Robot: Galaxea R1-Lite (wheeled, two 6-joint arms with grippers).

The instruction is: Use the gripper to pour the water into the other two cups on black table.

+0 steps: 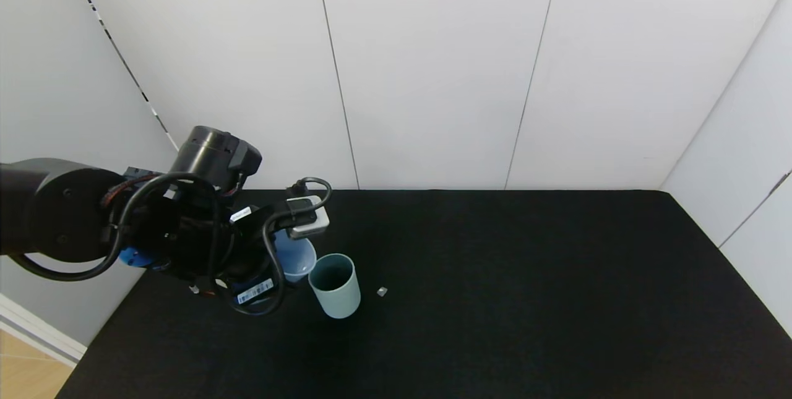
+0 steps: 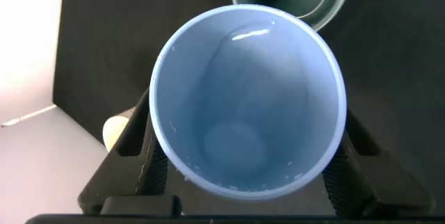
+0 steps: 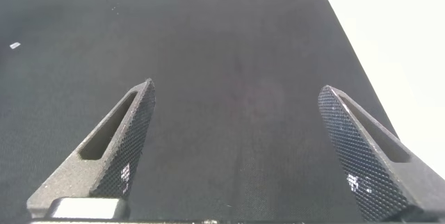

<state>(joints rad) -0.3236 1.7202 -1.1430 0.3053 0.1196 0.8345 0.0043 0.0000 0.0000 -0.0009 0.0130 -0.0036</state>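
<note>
Two cups: teal (image 1: 335, 285), blue (image 1: 296, 257)

Felt-like matt black table (image 1: 495, 300); smooth, perhaps plastic blue cup (image 2: 247, 99) and teal cup (image 1: 335, 285).

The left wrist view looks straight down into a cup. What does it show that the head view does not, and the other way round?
Only the left wrist view shows the wet inside of the light periwinkle-blue tumbler, the left tool's fingers pressed against its sides, and a sliver of a beige rounded thing. Only the head view shows the black left arm, the white wall panels and a small grey speck. Both show the blue tumbler, the teal-green tumbler beside it and the matte black table.
</note>
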